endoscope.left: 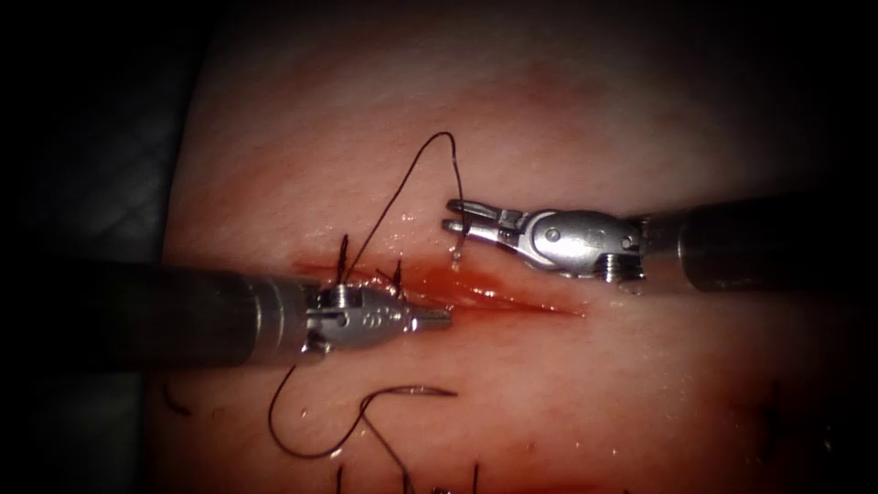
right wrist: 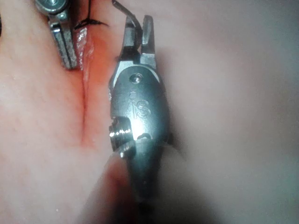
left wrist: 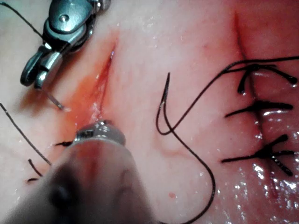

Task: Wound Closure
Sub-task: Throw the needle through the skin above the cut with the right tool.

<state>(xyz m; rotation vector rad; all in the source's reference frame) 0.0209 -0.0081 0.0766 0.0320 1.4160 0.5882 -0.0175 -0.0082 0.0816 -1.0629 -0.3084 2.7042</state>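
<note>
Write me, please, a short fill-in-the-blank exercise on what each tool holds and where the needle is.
1. The right tool has the ___ between its fingers.
2. The left tool, shut over the cut, holds ___.
3. The curved ___ lies on the tissue below the cut in the endoscope view.

Missing words: needle; nothing; thread.
</note>
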